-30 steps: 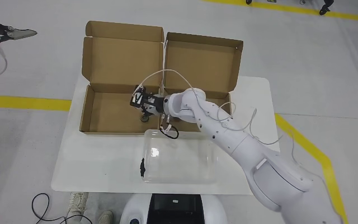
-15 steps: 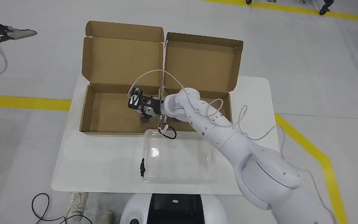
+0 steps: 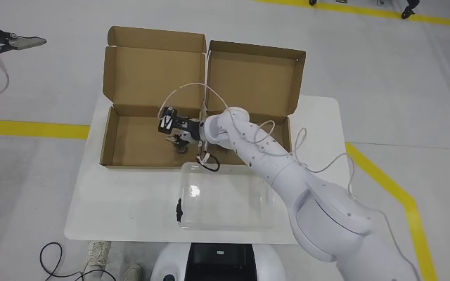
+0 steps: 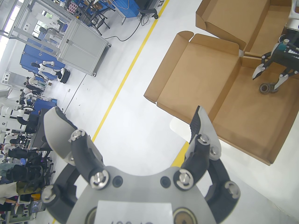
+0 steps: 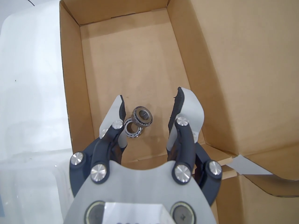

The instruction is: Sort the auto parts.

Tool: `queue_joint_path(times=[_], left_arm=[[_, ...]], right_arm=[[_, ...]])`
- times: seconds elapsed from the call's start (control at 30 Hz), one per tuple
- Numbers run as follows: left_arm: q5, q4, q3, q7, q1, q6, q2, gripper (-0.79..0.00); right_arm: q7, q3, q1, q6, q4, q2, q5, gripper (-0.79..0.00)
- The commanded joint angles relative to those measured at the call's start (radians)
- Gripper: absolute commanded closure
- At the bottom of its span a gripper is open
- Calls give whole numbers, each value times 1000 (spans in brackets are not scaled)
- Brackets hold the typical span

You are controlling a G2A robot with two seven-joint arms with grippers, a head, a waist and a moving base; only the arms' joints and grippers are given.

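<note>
Right gripper [image 5: 150,95] half open over the left box [image 5: 130,54], holding nothing.
Two bearings [image 5: 139,121] lie touching on the box floor, below and between its fingers, hard by one finger; bores tilted upward. Left gripper [image 4: 126,111], wide open, is well apart.

Boxes [image 3: 140,140]: plain brown cardboard, paler tan on sunlit flaps. Table [image 3: 105,204]: white. Tub [image 3: 239,204]: clear, colourless. Small part [image 3: 180,208] in tub: black. Bearings [image 5: 137,122]: dull silver steel, darker grey rims. Right gripper [image 5: 149,96]: pale silver fingers, black pads, dark grey links, bright silver screws. Left gripper [image 4: 126,110]: same silver and dark grey, black pads with ribbed pattern. Arm [image 3: 281,168]: glossy white. Cable [image 3: 186,89]: white. Floor [image 3: 380,63]: pale grey. Stripe [image 3: 42,129] on floor: yellow.
</note>
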Motion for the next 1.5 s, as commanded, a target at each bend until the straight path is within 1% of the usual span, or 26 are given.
queue_joint_path(times=[0.0, 0.2, 0.33, 0.43, 0.5, 0.53, 0.67, 0.7, 0.83, 0.97, 1.0, 1.07, 1.13, 1.27, 1.47], left_arm=[[0, 0, 0, 0, 0, 0, 0, -785], [0, 0, 0, 0, 0, 0, 0, -785], [0, 0, 0, 0, 0, 0, 0, -785], [0, 0, 0, 0, 0, 0, 0, -785], [0, 0, 0, 0, 0, 0, 0, -785], [0, 0, 0, 0, 0, 0, 0, -785], [0, 0, 0, 0, 0, 0, 0, -785], [0, 0, 0, 0, 0, 0, 0, -785], [0, 0, 0, 0, 0, 0, 0, -785], [0, 0, 0, 0, 0, 0, 0, -785], [0, 0, 0, 0, 0, 0, 0, -785], [0, 0, 0, 0, 0, 0, 0, -785], [0, 0, 0, 0, 0, 0, 0, -785], [0, 0, 0, 0, 0, 0, 0, -785], [0, 0, 0, 0, 0, 0, 0, -785]], right_arm=[[-22, 4, 5, -1, -6, 0, -9, -379], [-109, 25, -1, 0, -67, 17, -46, -391], [-141, 47, -26, 3, -144, 42, -73, -456], [-163, 77, -60, 8, -217, 70, -90, -548], [-174, 104, -90, 16, -267, 96, -107, -591], [-180, 120, -109, 21, -294, 110, -113, -616], [-190, 212, -199, 57, -410, 177, -153, -773], [-190, 240, -228, 66, -448, 196, -165, -785], [-162, 370, -377, 89, -653, 273, -224, -785], [-99, 515, -564, 87, -904, 339, -268, -785], [-77, 560, -624, 81, -983, 357, -280, -785], [-59, 610, -696, 71, -1072, 375, -285, -785], [-63, 658, -766, 38, -1163, 392, -288, -785], [-91, 737, -863, -18, -1256, 418, -298, -785], [-132, 871, -997, -2, -1329, 447, -288, -785]])
